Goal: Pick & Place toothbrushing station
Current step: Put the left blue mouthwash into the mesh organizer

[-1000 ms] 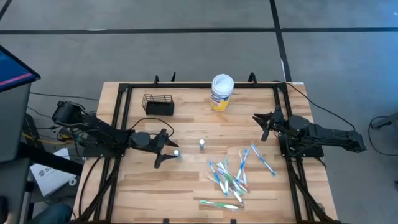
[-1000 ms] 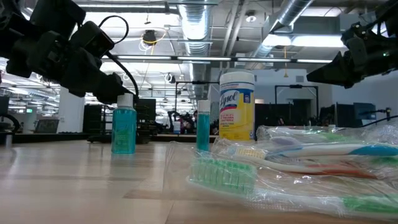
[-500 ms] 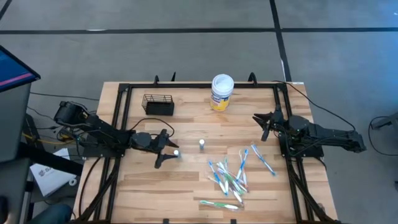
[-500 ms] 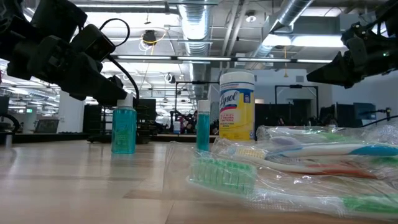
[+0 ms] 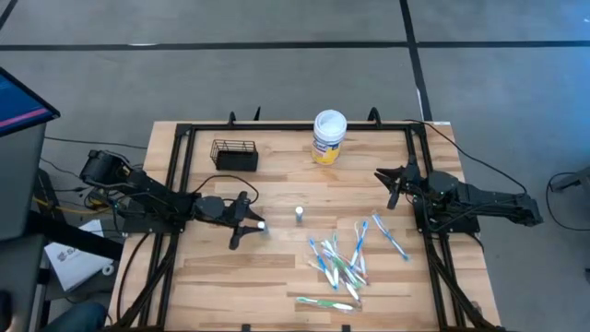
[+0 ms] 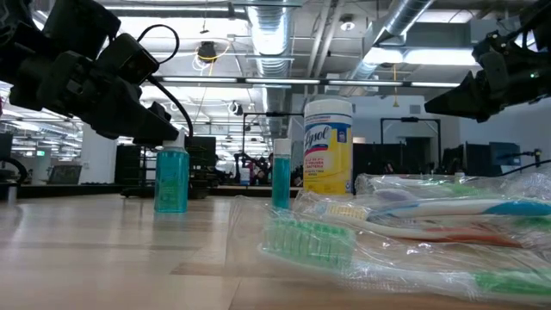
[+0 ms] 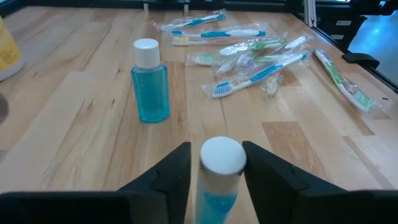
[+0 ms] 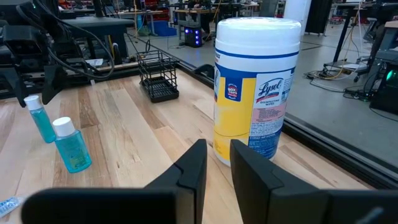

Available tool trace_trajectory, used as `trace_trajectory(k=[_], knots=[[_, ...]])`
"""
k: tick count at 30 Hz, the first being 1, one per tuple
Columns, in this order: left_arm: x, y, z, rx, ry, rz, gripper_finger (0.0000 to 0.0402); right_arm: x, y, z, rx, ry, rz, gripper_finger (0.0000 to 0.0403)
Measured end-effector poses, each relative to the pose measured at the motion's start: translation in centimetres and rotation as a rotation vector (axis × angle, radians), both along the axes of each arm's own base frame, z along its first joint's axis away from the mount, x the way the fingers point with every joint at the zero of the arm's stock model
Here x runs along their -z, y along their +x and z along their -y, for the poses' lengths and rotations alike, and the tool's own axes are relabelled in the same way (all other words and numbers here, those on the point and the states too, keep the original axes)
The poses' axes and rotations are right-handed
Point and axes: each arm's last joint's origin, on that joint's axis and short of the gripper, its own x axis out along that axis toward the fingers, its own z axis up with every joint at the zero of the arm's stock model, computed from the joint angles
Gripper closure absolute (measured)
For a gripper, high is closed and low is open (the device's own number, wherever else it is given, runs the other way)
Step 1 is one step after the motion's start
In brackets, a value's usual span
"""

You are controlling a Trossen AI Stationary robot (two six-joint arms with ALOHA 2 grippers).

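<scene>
The black wire-mesh basket (image 5: pixel 234 154) stands on its base at the table's far left; it also shows in the right wrist view (image 8: pixel 158 78). My left gripper (image 5: pixel 249 221) is open at the table's left, level with the table. Its fingers stand on either side of the white cap (image 7: pixel 222 155) of a small blue bottle (image 5: pixel 262 225), which stands upright on the table (image 6: pixel 171 179). My right gripper (image 5: pixel 393 188) waits at the right, above the table, its fingers (image 8: pixel 194 163) a narrow gap apart and empty. My left gripper has one finger (image 7: pixel 177 171) on either side of the small bottle's cap (image 7: pixel 222 155), coming level from the table's left. I cannot tell whether the fingers touch the cap. The bottle stands upright with its base on the table.
A second small blue bottle (image 5: pixel 299 215) stands mid-table. A white-lidded yellow-labelled tub (image 5: pixel 328 136) stands at the far middle. Several wrapped toothbrushes (image 5: pixel 343 263) lie at the near right. A black frame (image 5: pixel 181 175) borders the tabletop.
My left gripper has sunk a little around the small bottle's cap. The bottle has stayed upright where it was.
</scene>
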Motion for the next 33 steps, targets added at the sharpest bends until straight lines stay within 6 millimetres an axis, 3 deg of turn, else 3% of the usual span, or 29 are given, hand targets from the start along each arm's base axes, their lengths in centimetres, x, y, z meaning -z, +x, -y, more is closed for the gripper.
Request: trace_trajectory(k=[6, 19, 26, 33], knots=[[0.0, 0.0, 0.0, 0.000, 0.002, -0.004, 0.0316, 0.0, 0.0, 0.0, 0.000, 0.000, 0.000, 0.0340], [-0.2, 0.1, -0.1, -0.033, -0.018, 0.002, 0.0316, 0.0, 0.0, 0.0, 0.000, 0.000, 0.000, 0.0340], [-1.2, 0.5, 0.0, -0.036, -0.028, 0.046, 0.0316, 0.0, 0.0, 0.0, 0.000, 0.000, 0.000, 0.0340], [-2.7, -0.3, -0.3, -0.102, -0.014, 0.079, 0.0316, 0.0, 0.0, 0.0, 0.000, 0.000, 0.000, 0.0340]])
